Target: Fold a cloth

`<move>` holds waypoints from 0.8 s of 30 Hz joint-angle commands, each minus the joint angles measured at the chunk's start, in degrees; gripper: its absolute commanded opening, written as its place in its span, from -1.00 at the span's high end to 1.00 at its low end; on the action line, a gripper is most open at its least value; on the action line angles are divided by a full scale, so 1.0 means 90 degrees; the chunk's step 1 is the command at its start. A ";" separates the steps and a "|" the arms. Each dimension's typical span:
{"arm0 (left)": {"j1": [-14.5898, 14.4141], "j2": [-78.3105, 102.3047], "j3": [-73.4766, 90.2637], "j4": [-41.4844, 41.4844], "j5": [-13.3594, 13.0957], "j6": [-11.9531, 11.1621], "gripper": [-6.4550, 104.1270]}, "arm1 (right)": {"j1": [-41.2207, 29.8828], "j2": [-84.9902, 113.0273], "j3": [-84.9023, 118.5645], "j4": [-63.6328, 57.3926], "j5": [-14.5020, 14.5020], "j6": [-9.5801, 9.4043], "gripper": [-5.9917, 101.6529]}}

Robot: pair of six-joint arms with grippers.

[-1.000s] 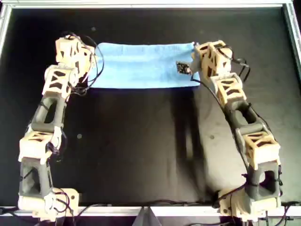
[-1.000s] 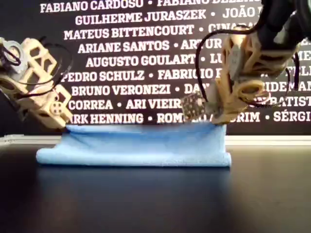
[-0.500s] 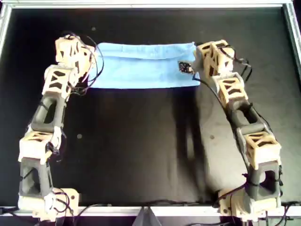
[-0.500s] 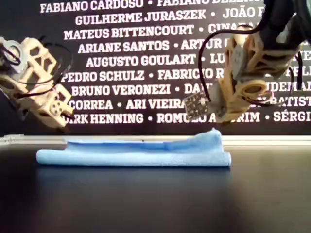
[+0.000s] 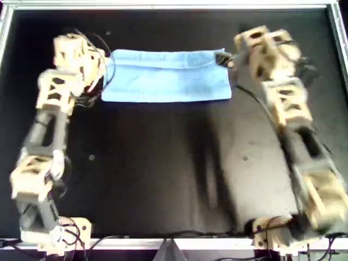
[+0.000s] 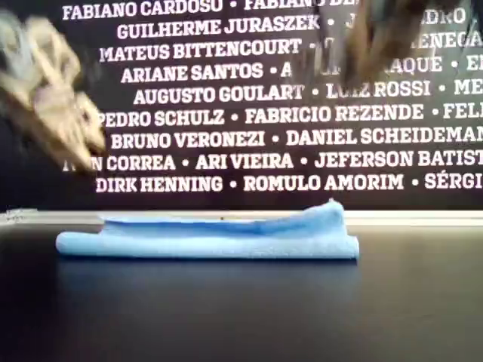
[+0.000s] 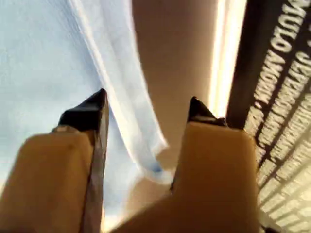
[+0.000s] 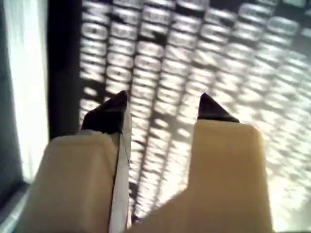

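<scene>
The light-blue cloth (image 5: 166,76) lies folded into a long strip at the back of the black table; it also shows in the exterior view (image 6: 204,241). One arm (image 5: 76,57) hovers by its end on the overhead view's left. The other arm (image 5: 261,49) is by its far corner on that view's right. Both are blurred in the exterior view. My first gripper (image 7: 146,104) is open and empty above a cloth (image 7: 43,58) edge and corner. My second gripper (image 8: 163,104) is open and empty, facing the lettered wall. The wrist views do not show which arm is which.
The black table (image 5: 163,174) has a metal frame rail (image 5: 163,6) around it. A dark wall with white names (image 6: 226,75) stands right behind the cloth. Both arm bases sit at the table's front edge.
The cloth's upper layer, held up at both ends a second ago, has been let go and its edge still stands up, highest at the right corner. Both arms have lifted up and away from the cloth.
</scene>
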 commanded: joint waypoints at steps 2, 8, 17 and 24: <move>0.0156 0.2969 0.0654 0.1172 -0.0020 -0.0039 -0.16 | -0.0029 0.3301 0.2441 0.0029 -0.0088 0.0000 -0.18; 0.0146 0.5420 0.1885 0.2217 -0.0020 -0.0059 -0.16 | -0.0049 0.6426 0.5107 0.0039 0.0000 -0.0254 -0.16; 0.0146 0.9697 0.5020 0.1963 -0.0020 -0.0361 -0.16 | -0.0049 0.9541 0.7559 0.0029 0.0010 -0.0908 -0.16; 0.0146 1.2910 0.8516 -0.0098 -0.0010 -0.0254 -0.16 | -0.0039 1.1143 0.8711 0.0020 0.0010 -0.0840 -0.16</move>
